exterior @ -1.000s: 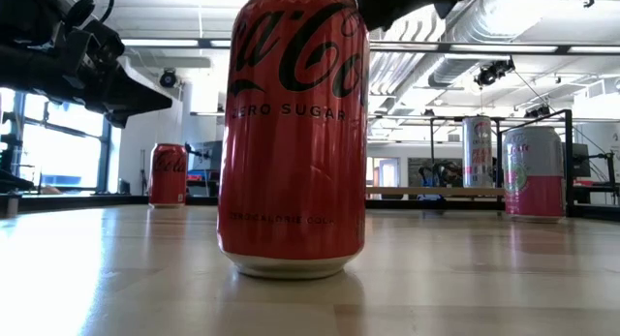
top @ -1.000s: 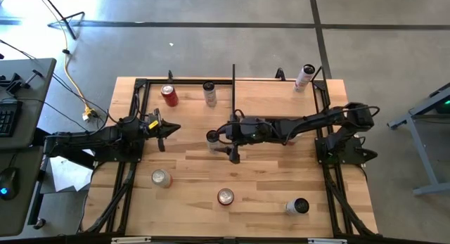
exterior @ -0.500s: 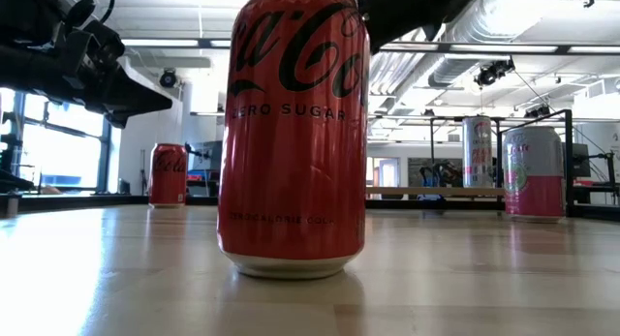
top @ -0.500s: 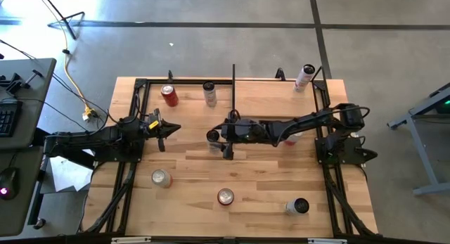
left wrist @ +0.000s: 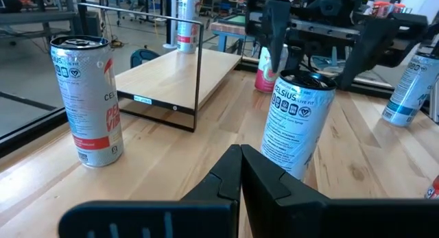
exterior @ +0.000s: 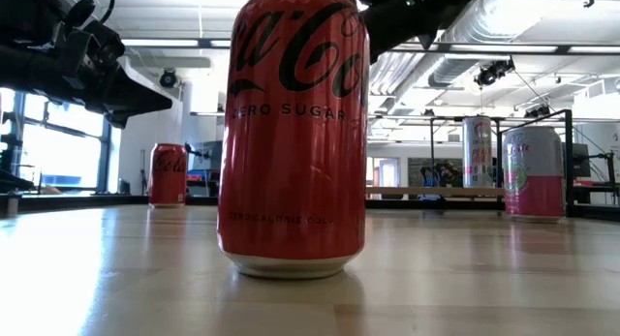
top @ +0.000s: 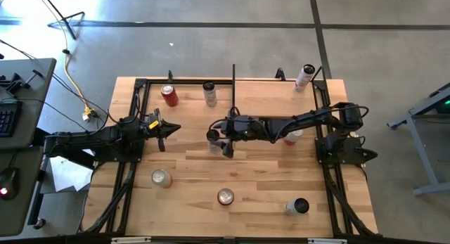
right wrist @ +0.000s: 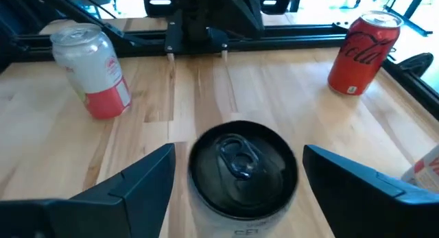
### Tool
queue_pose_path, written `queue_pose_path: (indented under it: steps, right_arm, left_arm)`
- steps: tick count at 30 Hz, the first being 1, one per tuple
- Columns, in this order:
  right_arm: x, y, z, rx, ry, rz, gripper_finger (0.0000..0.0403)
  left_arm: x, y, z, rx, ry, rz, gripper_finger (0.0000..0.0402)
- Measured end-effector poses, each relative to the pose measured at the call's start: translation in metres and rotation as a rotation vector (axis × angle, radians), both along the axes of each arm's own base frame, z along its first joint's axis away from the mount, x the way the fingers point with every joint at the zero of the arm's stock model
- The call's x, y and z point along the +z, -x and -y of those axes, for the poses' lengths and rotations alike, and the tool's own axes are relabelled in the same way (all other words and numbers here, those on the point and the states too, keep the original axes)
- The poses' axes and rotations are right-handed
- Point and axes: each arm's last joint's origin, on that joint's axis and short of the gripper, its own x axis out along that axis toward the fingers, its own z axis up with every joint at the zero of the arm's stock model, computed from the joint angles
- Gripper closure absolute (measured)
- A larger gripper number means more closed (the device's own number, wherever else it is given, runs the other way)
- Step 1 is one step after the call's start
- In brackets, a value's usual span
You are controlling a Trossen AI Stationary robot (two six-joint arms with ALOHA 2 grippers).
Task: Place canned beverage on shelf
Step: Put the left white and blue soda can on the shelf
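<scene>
Shelf [top: 271, 96] lies along the table's far side, its black upright open frame beside the Celsius can [top: 213, 137] standing mid-table. Right gripper [top: 219, 140] straddles that can, fingers spread wide, apparently not yet touching. Next: close, lift, carry it onto the shelf. Left gripper [top: 167, 129] waits clenched, empty.

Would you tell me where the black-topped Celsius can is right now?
In the high view the Celsius can stands near the table's middle, just off the shelf's black upright open frame, between the right gripper's open fingers.
</scene>
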Motion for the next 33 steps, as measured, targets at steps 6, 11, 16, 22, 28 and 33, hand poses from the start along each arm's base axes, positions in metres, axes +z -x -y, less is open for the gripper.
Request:
queue_pose_path:
  steps: [6,11,16,22,28,33]
  right_arm:
    - [-0.007,-0.002,0.0,0.008,-0.016,-0.015,0.0098]
    - [-0.015,-0.007,0.0,0.014,-0.005,-0.006,0.0098]
    - [-0.017,-0.009,-0.001,0.023,0.005,0.008,0.0099]
    - [-0.018,-0.01,-0.001,0.021,-0.001,0.008,0.0145]
    - [-0.017,-0.01,0.0,0.003,-0.004,0.012,0.016]
    - [-0.011,-0.011,-0.006,0.007,-0.01,0.024,0.016]
  left_arm:
    - [0.0,0.0,0.0,0.0,0.0,0.0,0.0401]
    - [0.0,0.0,0.0,0.001,0.005,-0.002,0.0401]
    - [-0.001,0.0,0.0,0.001,0.009,-0.006,0.0401]
    - [-0.001,0.0,0.0,0.002,0.009,-0.007,0.0401]
    - [-0.001,0.0,0.0,0.003,0.017,-0.005,0.0401]
    - [-0.001,0.0,0.0,0.003,0.017,-0.005,0.0401]
